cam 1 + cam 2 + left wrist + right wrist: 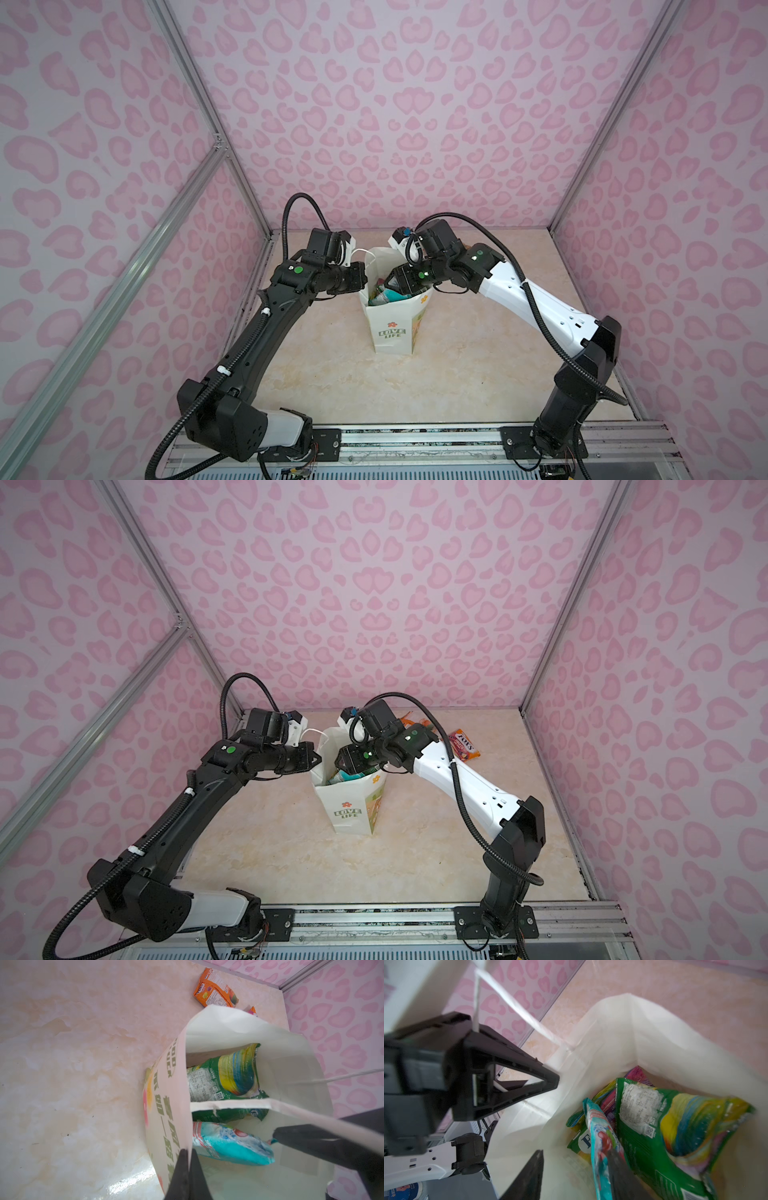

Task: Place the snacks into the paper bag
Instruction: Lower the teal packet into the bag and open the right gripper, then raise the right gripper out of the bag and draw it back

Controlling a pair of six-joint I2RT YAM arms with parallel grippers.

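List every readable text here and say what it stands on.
"LOVE LIFE": paper bag front, in both top views.
"FOX'S": red packet on the table.
"OOD" / "UCK", cut off: bag side, left wrist view.
"F", rest hidden: half-hidden green packet.
Too blurred or small: bag's Chinese characters, big green packet label, orange packet print.

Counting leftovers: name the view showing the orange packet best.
Left wrist view: the orange packet lies almost whole beyond the paper bag. In a top view only an orange sliver shows behind the right arm; the right wrist view misses it.
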